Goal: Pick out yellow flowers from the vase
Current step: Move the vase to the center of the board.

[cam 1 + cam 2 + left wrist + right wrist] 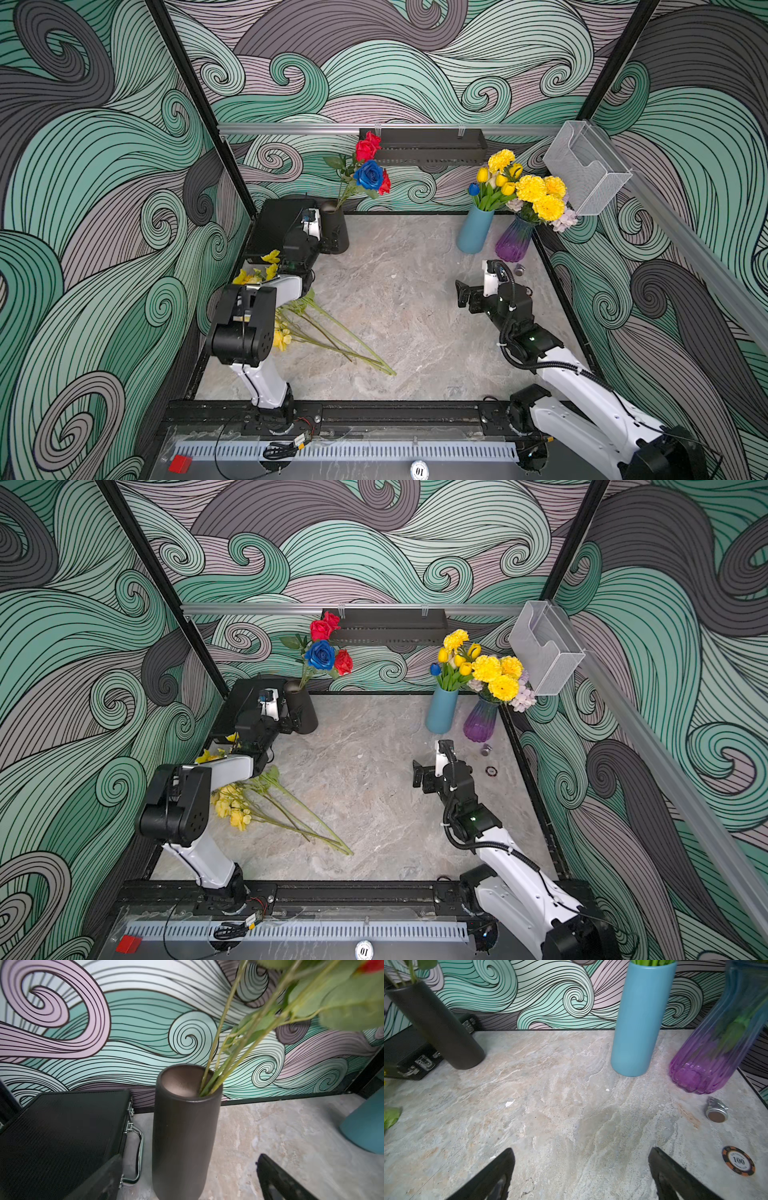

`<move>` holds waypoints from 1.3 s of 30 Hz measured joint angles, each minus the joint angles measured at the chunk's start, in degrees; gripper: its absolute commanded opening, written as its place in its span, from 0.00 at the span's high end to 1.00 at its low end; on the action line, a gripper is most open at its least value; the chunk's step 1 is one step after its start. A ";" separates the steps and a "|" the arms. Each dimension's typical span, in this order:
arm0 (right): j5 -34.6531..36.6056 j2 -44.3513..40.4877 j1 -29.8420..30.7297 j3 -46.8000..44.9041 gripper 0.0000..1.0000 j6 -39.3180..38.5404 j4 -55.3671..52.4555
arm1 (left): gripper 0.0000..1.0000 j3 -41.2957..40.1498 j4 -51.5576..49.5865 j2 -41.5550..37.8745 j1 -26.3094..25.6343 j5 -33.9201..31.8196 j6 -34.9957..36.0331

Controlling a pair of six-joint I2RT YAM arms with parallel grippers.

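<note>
Left end effector (189,1159) splayed, facing black vase (182,1126), arm (286,286) outstretched

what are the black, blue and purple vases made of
Black vase: likely ceramic or matte-coated metal; dull, opaque, slightly grainy wall with a thick rim. Blue vase: probably glazed or painted ceramic; smooth, opaque satin surface, soft highlights. Purple vase: glass or clear plastic; ribbed, glossy, see-through, stems visible inside, tint fading from purple to bluish higher up.

Beside the blue vase (473,232) is a purple ribbed vase (513,245), yellow flowers (531,189) above it, teal-and-grey swirl-patterned walls (374,62) behind.
</note>
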 measured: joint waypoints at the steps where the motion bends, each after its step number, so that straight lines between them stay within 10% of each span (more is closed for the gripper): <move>1: 0.87 0.26 -0.44 0.33 0.00 0.42 -0.13 | 0.01 -1.95 -0.33 -2.95 -0.07 -0.59 -1.60; 14: 9.60 10.36 -4.72 10.21 0.01 3.32 0.74 | 0.02 -13.53 -22.27 -28.09 -1.73 -4.90 -25.07; 39: 10.36 50.56 -10.67 41.75 0.01 -5.20 7.43 | 0.01 -26.12 -29.11 -40.89 -9.35 -1.92 -18.10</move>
